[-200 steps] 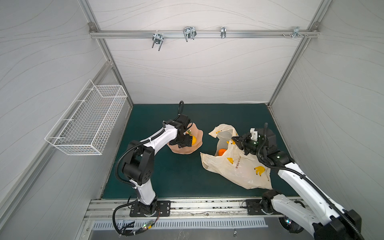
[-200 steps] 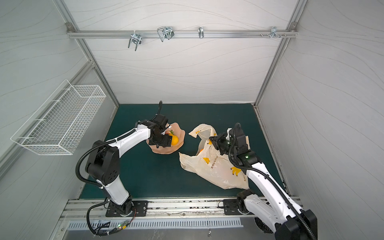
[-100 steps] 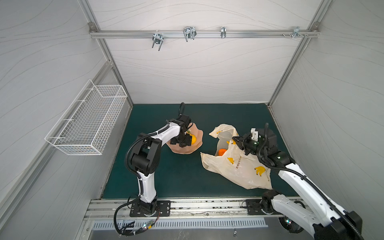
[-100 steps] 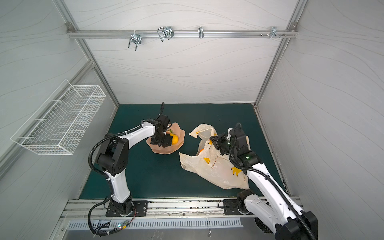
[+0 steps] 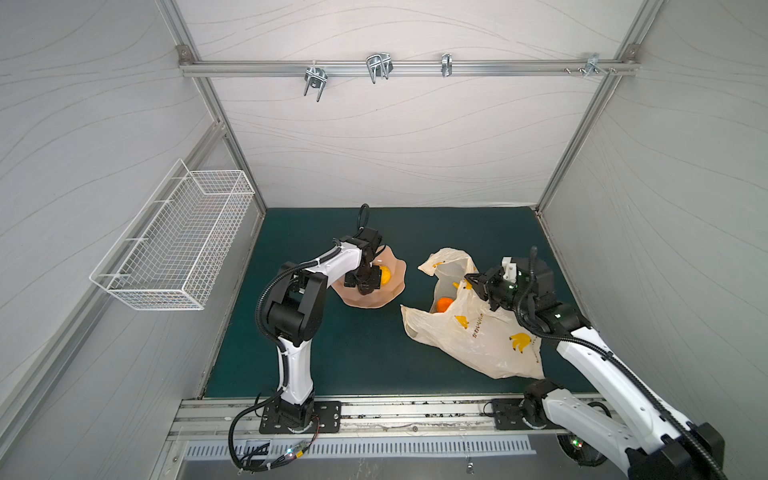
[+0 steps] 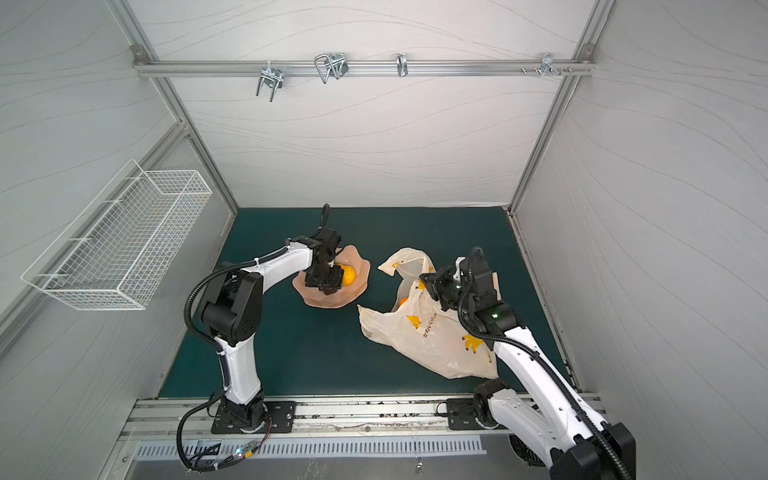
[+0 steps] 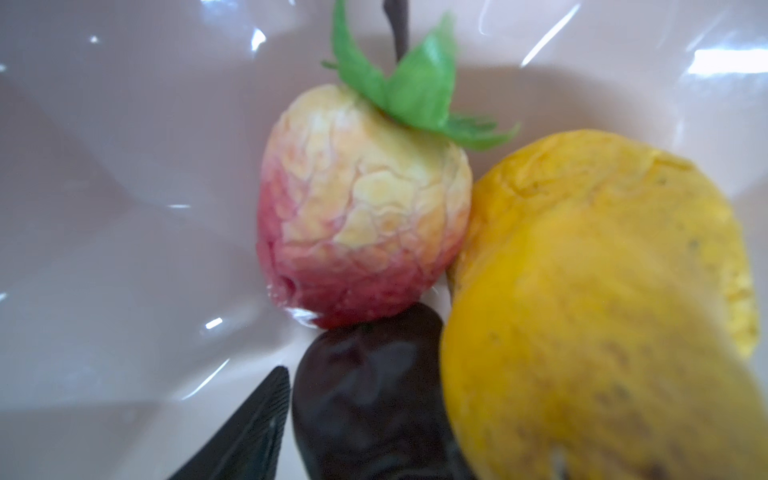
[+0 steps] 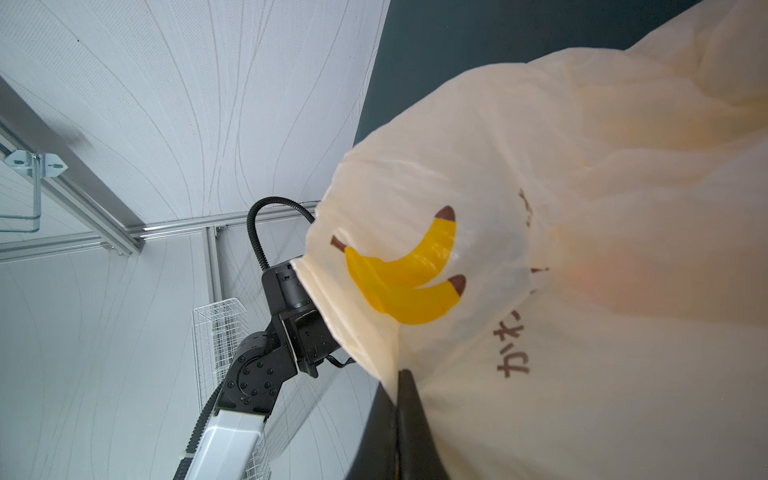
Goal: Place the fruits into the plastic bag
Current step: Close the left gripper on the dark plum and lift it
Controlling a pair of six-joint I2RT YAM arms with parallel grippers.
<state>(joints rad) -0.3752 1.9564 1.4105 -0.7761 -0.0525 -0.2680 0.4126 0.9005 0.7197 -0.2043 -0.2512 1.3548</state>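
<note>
Green mat [image 5: 374, 357]: one bowl [image 5: 365, 302] holding three fruits [image 7: 361, 208]; one orange [image 5: 444, 304] in bag [image 5: 490, 345]. Right pincer [image 5: 473, 281] pinches bag; left pincer [image 5: 368, 286] unclear.

The left wrist camera gives me one dark fingertip [image 7: 245, 432], clipped by the frame edge. Its partner is out of sight, so the spread of the left gripper [image 5: 366, 286] escapes me. The dark fruit [image 7: 365, 399] is cut off there too, and the yellow-orange fruit [image 7: 602, 311] is blurred and overruns the frame. In both top views that gripper covers the middle of the bowl [image 5: 374, 300]. Through the plastic bag [image 8: 582, 166] I see only a vague orange glow.
</note>
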